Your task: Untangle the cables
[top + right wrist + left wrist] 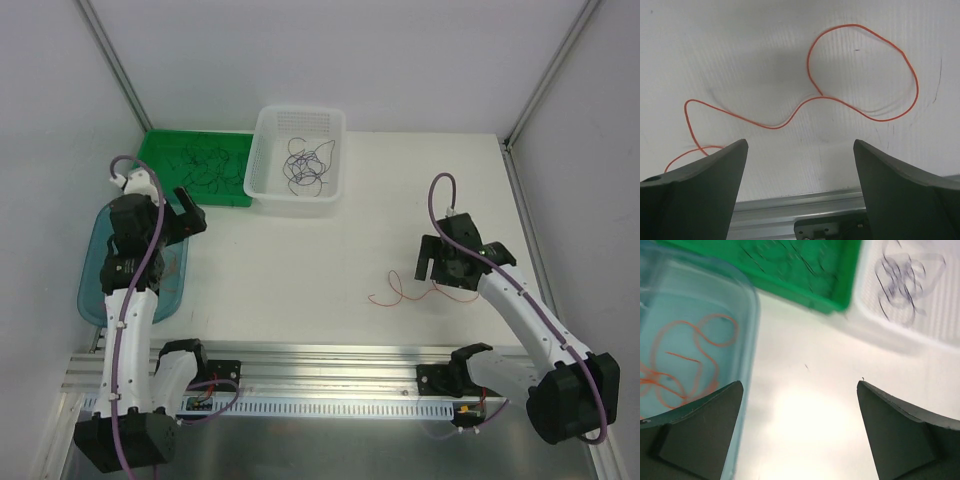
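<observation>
The table [300, 270] is a matte white sheet with faint ribbing and a few small scuffs in the right wrist view. It is closed in by pale grey walls [400, 60], with slanted metal posts [110, 60] at the back corners. A slotted aluminium rail [330, 360] runs along the near edge, at 6 o'clock.

Taking the tabletop in the top view as the dial:

- **12 o'clock:** a white basket [265, 130] holds a loose knot of dark purple strands [305, 165].
- **10 to 11 o'clock:** a green tray [165, 150] touches the basket's left side, with black strands [205, 165] scattered in it.
- **9 o'clock:** a translucent blue bin [90, 285] sits at the left edge and holds curling orange strands [684, 358].
- **4 o'clock:** one red cable [400, 295] lies alone on the bare surface, thrown into a loop and a wavy tail.

The right gripper [437, 272] hangs just above that cable's right end. Its fingers are spread wide and grasp nothing — in its own camera the cable [774, 128] runs across the gap between them.

The left gripper [188, 212] is also spread wide and empty. It is poised at 9 o'clock over the seam between the bin's right wall [752, 310] and the bare table, with the green tray [805, 295] and basket [875, 325] beyond it, blurred.
</observation>
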Robot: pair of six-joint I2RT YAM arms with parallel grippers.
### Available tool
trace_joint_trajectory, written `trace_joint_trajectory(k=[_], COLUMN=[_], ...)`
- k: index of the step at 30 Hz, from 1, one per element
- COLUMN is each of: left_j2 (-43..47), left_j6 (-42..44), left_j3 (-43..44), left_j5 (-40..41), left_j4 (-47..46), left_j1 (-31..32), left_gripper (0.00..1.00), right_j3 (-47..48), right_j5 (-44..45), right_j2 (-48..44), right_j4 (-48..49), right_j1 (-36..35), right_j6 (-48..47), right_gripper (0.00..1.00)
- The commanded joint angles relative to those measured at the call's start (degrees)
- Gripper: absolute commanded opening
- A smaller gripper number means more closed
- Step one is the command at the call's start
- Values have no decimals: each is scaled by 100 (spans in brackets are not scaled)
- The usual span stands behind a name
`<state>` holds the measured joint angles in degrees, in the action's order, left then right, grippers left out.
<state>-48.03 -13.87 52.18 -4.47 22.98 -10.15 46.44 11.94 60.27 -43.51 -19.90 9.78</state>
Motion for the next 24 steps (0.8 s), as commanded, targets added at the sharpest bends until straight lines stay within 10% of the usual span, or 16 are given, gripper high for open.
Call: trace_joint_trajectory(k=[1, 11, 24], left_j2=[241, 233, 259], left_j6=[156, 95, 104], left_j3=[-471, -1351, -1439], left_j5=[-661, -1240, -1205], left_j4=[40, -356, -347], left_j1=[425, 954, 989], left_gripper=[99, 99, 99], right_j3=[121, -530, -425], right_j5=[-52, 185, 817], right_j2=[186, 802, 1636], right_j4=[245, 764, 800], right_j1=[406, 1375, 707], right_j6=[182, 1420, 2160], right_gripper=[92, 96, 88])
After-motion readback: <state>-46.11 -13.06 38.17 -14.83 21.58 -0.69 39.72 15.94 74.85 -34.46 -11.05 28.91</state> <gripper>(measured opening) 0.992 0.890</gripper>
